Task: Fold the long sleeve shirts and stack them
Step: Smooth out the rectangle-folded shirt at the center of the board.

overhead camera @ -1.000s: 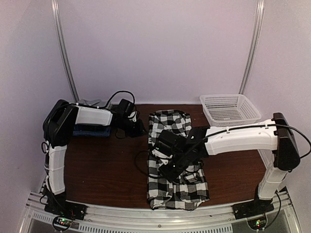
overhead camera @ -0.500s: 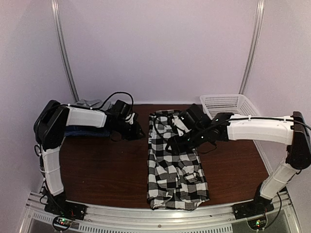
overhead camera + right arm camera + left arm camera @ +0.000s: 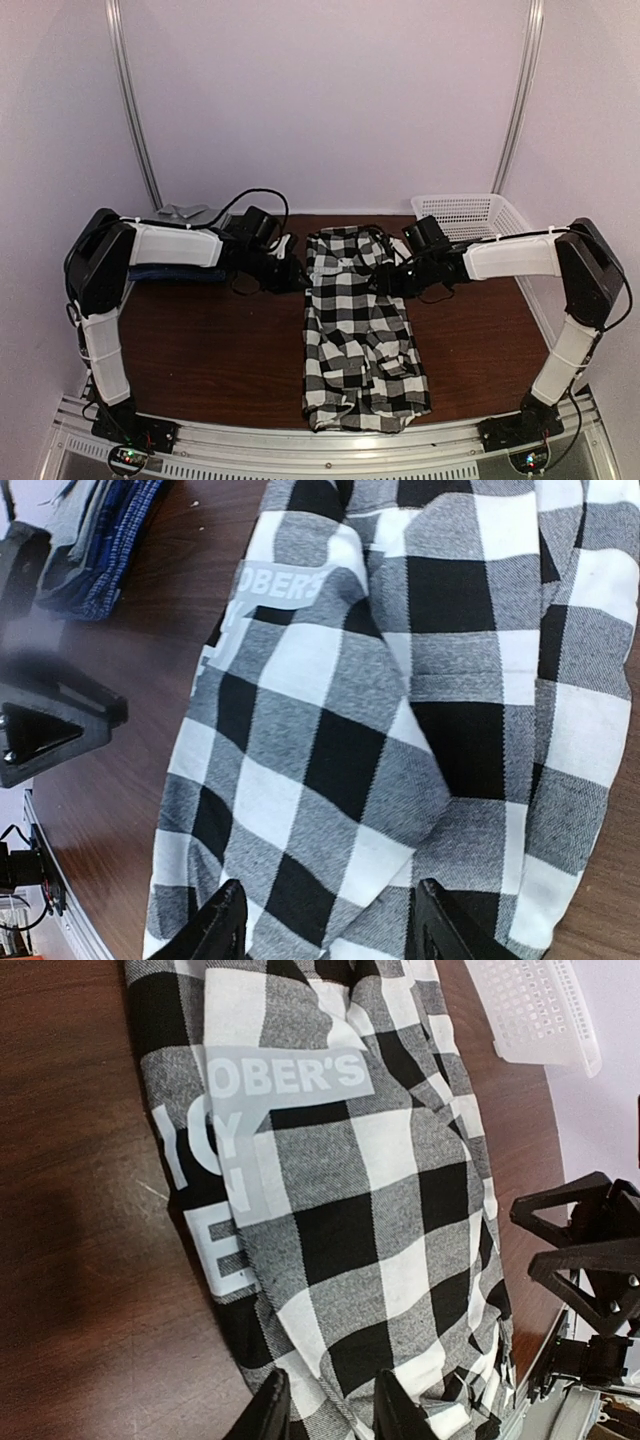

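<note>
The plaid shirt (image 3: 355, 330) lies lengthwise mid-table (image 3: 220, 345), partly folded. Your right claw (image 3: 330, 925) hangs over its far right part, jaws well apart, gripping nothing. Your left claw (image 3: 330, 1415) sits at the shirt's far left edge, jaws narrowly parted; you cannot tell whether cloth is pinched.

One black-and-white checked cloth shirt (image 3: 360, 330), one white plastic mesh basket (image 3: 470, 218), and one folded pile of dark blue and grey cloth (image 3: 95, 540), pieces uncountable.
</note>
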### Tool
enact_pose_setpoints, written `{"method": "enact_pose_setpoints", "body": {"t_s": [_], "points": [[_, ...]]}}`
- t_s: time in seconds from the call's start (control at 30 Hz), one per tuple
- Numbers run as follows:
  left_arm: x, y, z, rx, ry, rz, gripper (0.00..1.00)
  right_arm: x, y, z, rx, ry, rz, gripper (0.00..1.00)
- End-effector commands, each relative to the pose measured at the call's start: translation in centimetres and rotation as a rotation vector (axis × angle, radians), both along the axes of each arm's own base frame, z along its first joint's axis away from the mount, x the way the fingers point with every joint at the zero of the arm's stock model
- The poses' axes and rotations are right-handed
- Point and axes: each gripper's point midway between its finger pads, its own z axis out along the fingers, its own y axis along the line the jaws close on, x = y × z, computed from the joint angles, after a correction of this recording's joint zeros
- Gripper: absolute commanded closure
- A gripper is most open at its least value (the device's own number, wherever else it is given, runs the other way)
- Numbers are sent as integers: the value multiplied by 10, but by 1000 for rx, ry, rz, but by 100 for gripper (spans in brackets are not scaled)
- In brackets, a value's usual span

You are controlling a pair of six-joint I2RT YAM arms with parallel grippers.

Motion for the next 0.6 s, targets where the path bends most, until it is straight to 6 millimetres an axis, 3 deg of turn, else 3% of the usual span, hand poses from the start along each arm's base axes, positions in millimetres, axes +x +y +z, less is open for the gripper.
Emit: {"method": "enact_pose_setpoints", "body": {"t_s": [0.0,0.17,0.33,0.57], "points": [[6,-6,0,-19,6,-4,70,15,6,-7,74,0,2,42],[-4,-14,-8,-15,32,-35,70,18,7,-22,92,28,9,44],[-16,-24,-4,-25,39,-74,70,22,10,-30,110,46,7,55],[-35,-47,-5,-13,39,-139,70,35,-1,-31,104,35,-55,96]]}}
